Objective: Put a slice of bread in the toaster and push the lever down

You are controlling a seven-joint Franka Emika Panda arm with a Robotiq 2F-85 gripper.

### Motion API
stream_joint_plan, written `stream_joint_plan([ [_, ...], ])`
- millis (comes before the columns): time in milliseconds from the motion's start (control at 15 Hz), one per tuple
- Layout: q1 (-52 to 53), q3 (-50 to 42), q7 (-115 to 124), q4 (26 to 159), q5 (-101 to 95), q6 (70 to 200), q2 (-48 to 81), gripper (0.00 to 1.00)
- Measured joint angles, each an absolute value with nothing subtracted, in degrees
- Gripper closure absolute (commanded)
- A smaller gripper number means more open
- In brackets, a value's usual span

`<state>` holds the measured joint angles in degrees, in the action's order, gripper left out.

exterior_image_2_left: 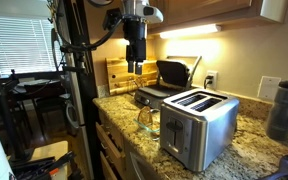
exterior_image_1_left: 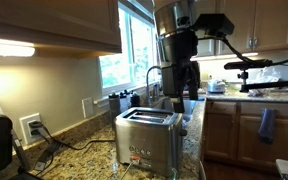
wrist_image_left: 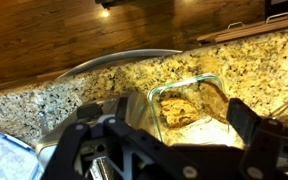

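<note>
Two slots run along the top of the toaster [exterior_image_2_left: 198, 126], a boxy steel one that stands upright on the granite counter [exterior_image_2_left: 254, 150], close to its front edge. In an exterior view its narrow end faces the camera [exterior_image_1_left: 146, 138]. Just beside the toaster, on the same counter, is a glass dish [exterior_image_2_left: 147, 119]. In the wrist view this dish [wrist_image_left: 189, 104] holds some brown food [wrist_image_left: 184, 110]; I cannot tell for sure what it is. The gripper [exterior_image_2_left: 134, 68] hangs above the dish, pointing down and well apart from it, and it touches nothing. In the wrist view the gripper [wrist_image_left: 162, 135] has its jaws spread wide, one on each side of the dish below, with nothing held between them. Behind it, at the wall, a black appliance [exterior_image_2_left: 174, 72] stands beside a wooden board [exterior_image_2_left: 117, 72]. Further along the counter a dark bottle [exterior_image_2_left: 284, 108] stands upright near the toaster.
</note>
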<state>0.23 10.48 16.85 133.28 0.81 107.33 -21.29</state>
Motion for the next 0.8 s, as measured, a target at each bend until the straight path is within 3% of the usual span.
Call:
stream_joint_plan([
  [800,4.51,11.93,16.86,139.88,1.12,123.46,-14.04,0.0],
])
